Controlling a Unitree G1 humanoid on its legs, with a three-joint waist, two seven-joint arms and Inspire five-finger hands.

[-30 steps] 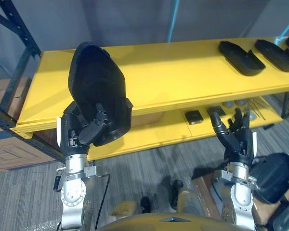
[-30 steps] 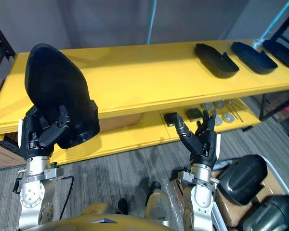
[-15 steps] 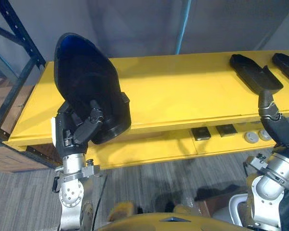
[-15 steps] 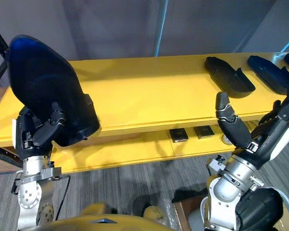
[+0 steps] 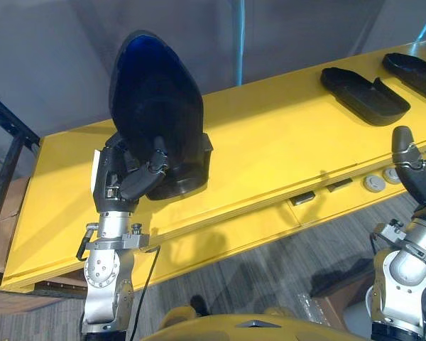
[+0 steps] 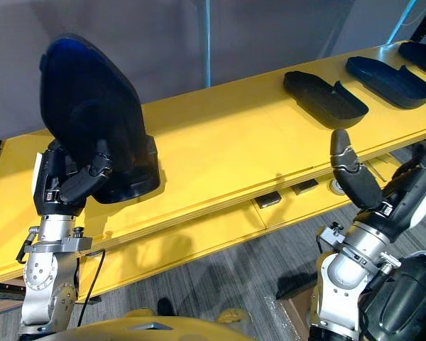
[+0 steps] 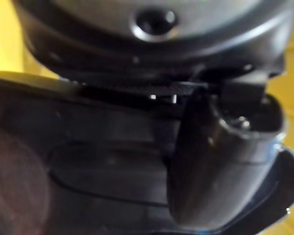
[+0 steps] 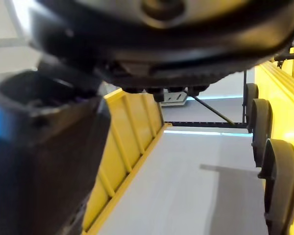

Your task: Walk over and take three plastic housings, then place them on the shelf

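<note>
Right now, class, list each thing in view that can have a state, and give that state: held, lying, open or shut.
Large black plastic housing: held upright over the long yellow shelf.
Left hand: shut on that housing.
Right hand: open, holding nothing.
Flat black housing: lying on the shelf top.
Second flat black housing: lying beside it, apart.
</note>
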